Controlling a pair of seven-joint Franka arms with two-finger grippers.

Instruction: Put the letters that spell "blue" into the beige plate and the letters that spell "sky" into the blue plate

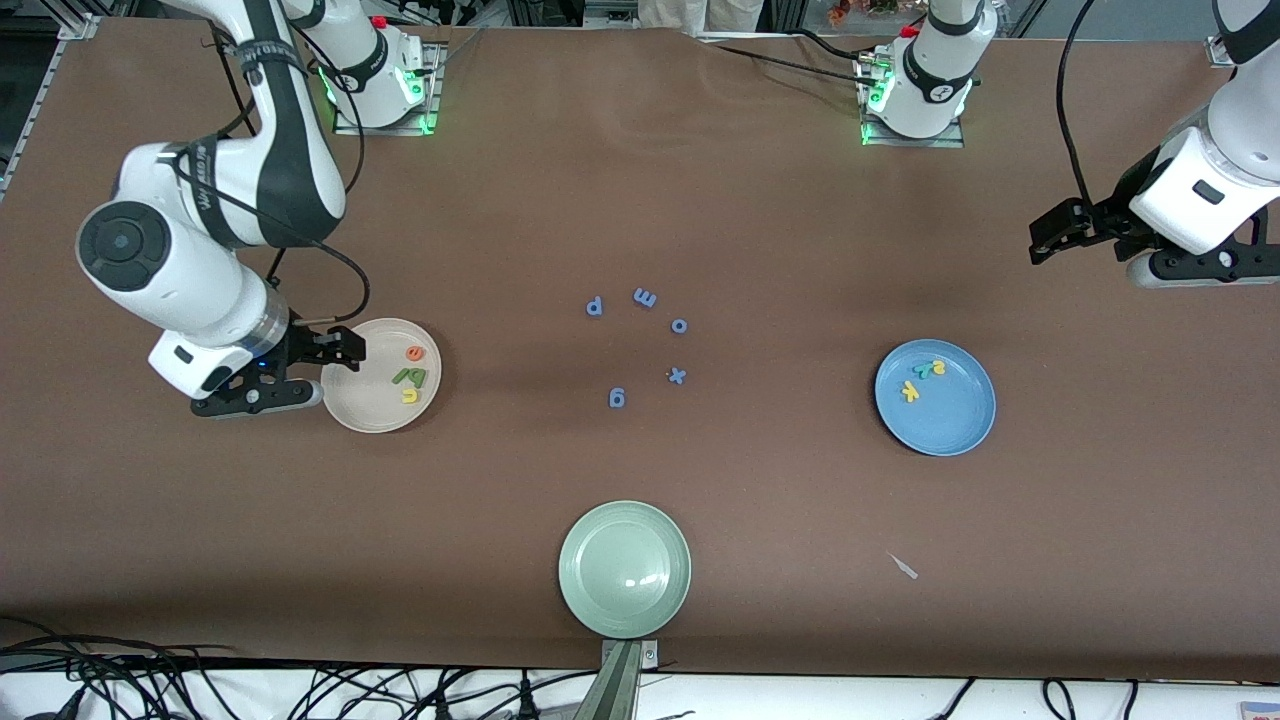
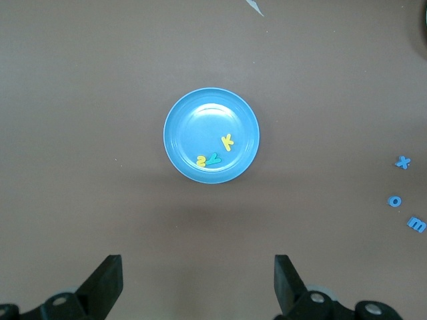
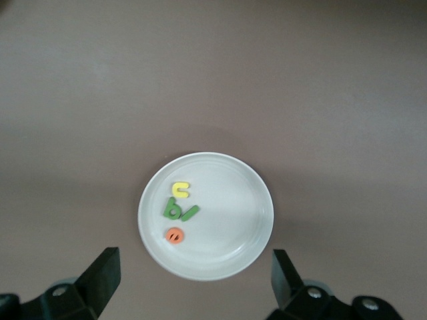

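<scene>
Just beside the right gripper, toward the table's middle, the beige plate is seen with the green b, green l, yellow u and orange e lying in it; the gripper's jaws are spread wide and nothing is held. Well apart from the left gripper, nearer the front camera, the blue plate is found with yellow s, teal y and yellow k inside; that gripper is likewise wide open and empty. Between the plates, blue letters are scattered, and a pale green plate is set nearest the camera
</scene>
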